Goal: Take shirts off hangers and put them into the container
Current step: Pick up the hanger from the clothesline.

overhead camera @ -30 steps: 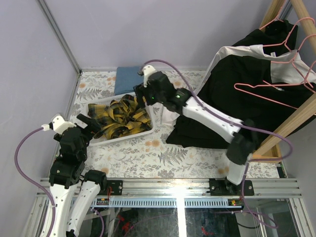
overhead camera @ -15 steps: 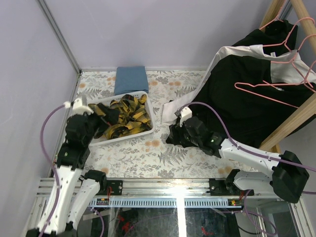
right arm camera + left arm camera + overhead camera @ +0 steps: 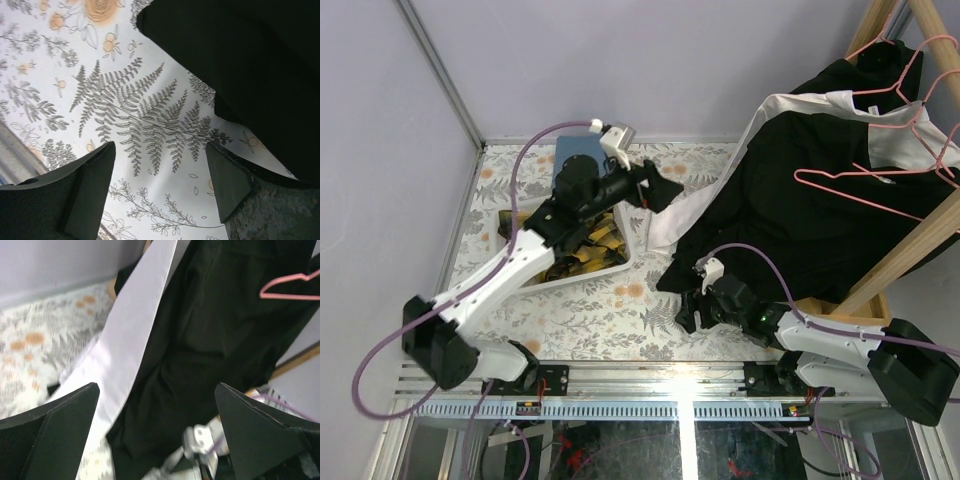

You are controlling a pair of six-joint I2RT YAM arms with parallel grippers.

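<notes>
The yellow-and-black plaid shirt [image 3: 582, 252] lies in the white container [image 3: 582, 281]. Black shirts [image 3: 800, 220] and a white shirt [image 3: 782, 104] hang from pink hangers [image 3: 880, 176] on the right, and a white sleeve [image 3: 678, 214] trails down to the table. My left gripper [image 3: 664, 192] reaches across the container and stands open just short of that sleeve. In the left wrist view the open left gripper [image 3: 156, 386] frames the white sleeve [image 3: 131, 335] and black shirt [image 3: 220, 335]. My right gripper [image 3: 690, 314] is low and open beside the black hem, empty over the cloth in its own view [image 3: 159, 147].
A folded blue cloth [image 3: 572, 148] lies at the back, partly under my left arm. A wooden rack [image 3: 905, 250] crosses the right side, with a wooden tray [image 3: 865, 318] at its foot. A floral tablecloth [image 3: 620, 320] covers the table. Grey walls close the left and back.
The right arm has pulled back from the container to the table's front, leaving the plaid shirt inside. My left arm has swung from the container's left side across it toward the hanging shirts.
</notes>
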